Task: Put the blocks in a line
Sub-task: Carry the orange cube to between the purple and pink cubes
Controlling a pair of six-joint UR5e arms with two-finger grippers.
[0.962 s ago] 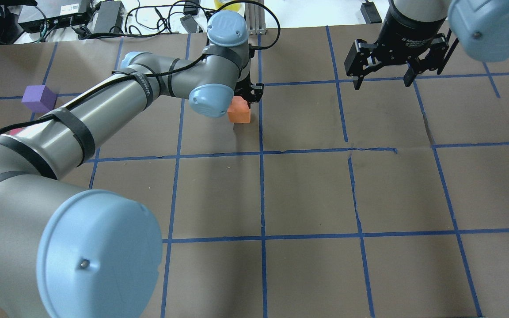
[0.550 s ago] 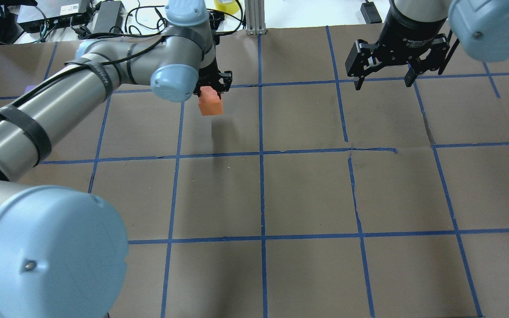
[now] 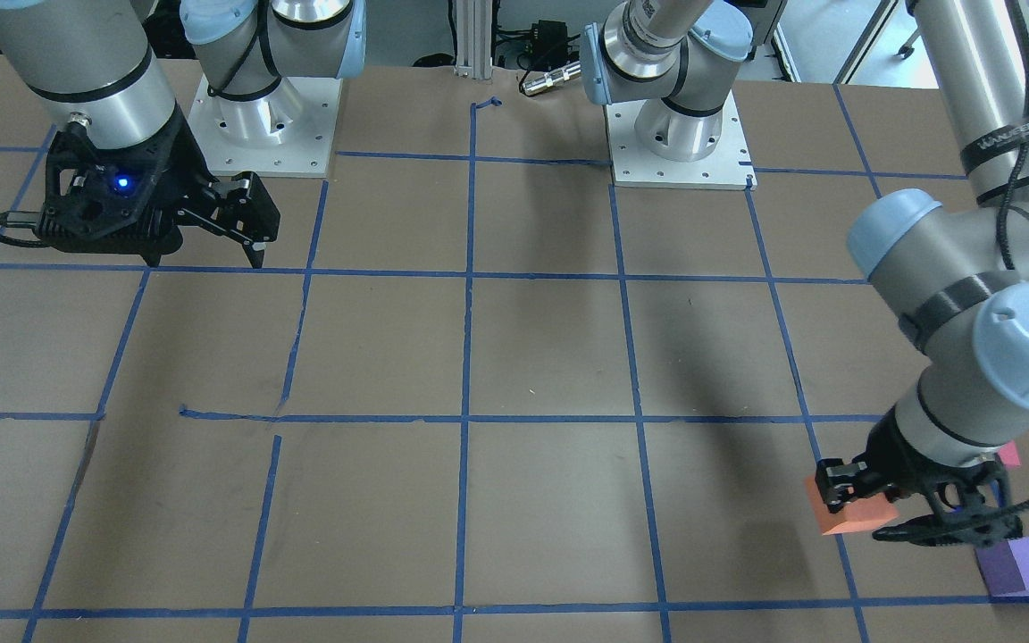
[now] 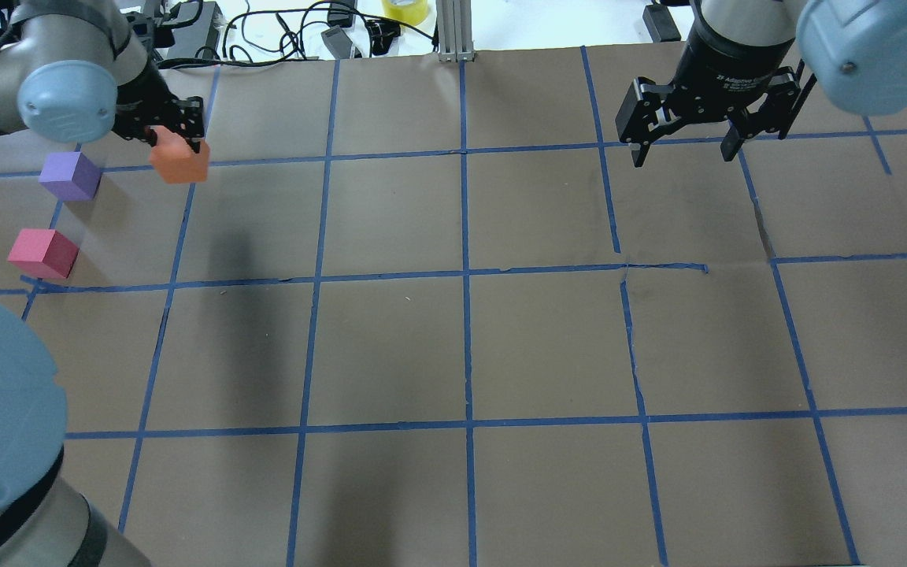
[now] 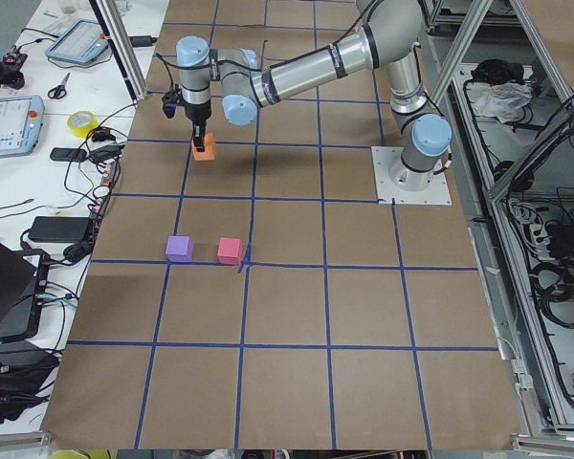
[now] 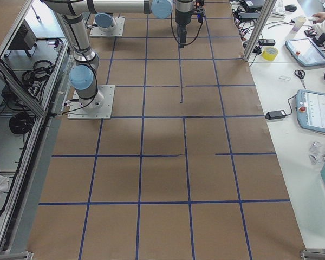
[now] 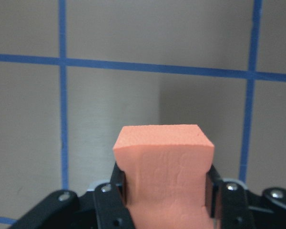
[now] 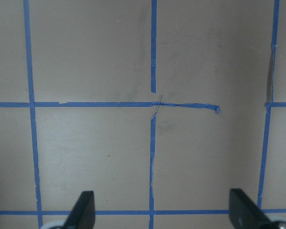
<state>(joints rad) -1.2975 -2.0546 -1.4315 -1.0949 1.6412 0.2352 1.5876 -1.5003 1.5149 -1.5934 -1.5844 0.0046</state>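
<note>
**Orange block nears the pair, not yet set down**

We see the left pincer [image 4: 178,146] clamped on the orange block [image 4: 180,163], held off the surface [image 4: 548,339] near the purple block [image 4: 69,176]. The pinkish-red block [image 4: 42,253] rests near the purple block too, so we judge two placed and one left to line up. Half a second ago the orange block hung much farther from the purple block. The right pincer [image 4: 683,153], well apart from the purple block, gapes wide and empty.

orange block [image 4: 179,163], purple block [image 4: 69,176], pinkish-red block [image 4: 42,253] (plain)

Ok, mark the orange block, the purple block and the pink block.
orange block [image 4: 182,164], overhead view, its visible middle.
purple block [image 4: 68,168], overhead view, top face.
pink block [image 4: 40,243], overhead view, top face.
</note>
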